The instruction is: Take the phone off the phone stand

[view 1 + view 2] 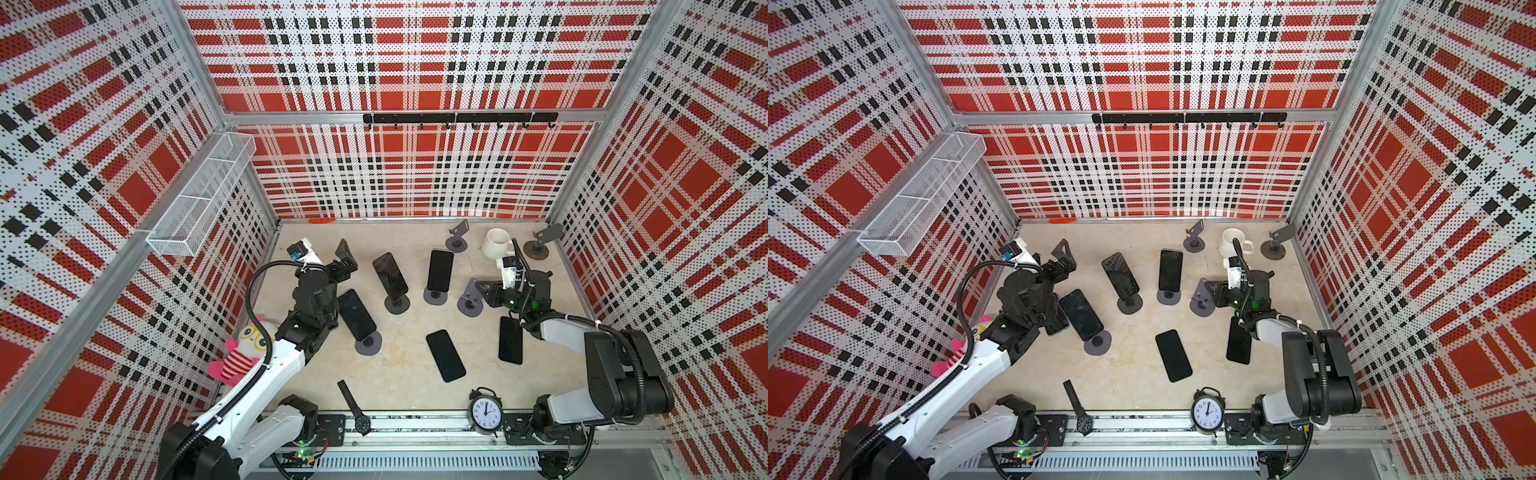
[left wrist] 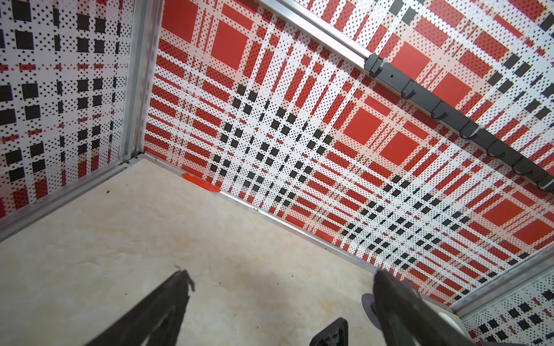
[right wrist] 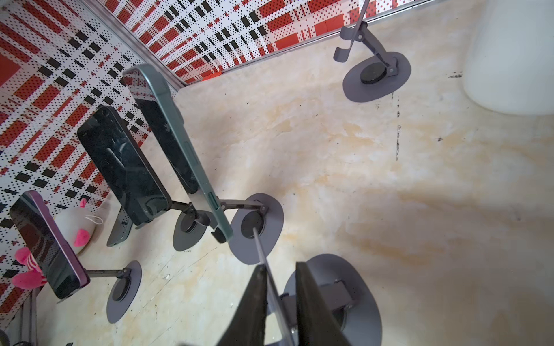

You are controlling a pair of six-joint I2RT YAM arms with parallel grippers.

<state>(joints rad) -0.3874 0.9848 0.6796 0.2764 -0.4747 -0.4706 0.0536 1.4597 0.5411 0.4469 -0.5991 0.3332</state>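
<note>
As three phones (image 1: pixel 390 276) lean on their stands, we read the task as midway: the right gripper (image 3: pixel 280 266) has its jaws drawn nearly together about the thin upright plate of an empty round-based grey metal stand (image 3: pixel 362 278), one pad (image 3: pixel 254 299) touching it; whether it clamps, we cannot tell. The nearest target, a green-edged black smartphone (image 3: pixel 168 134), rests on the neighbouring grey stand (image 3: pixel 271 215); taking it calls for releasing and shifting across. The right wrist view and both top views show that plate; a top view adds the left gripper (image 1: pixel 345 259), jaws spread wide, empty.
</note>
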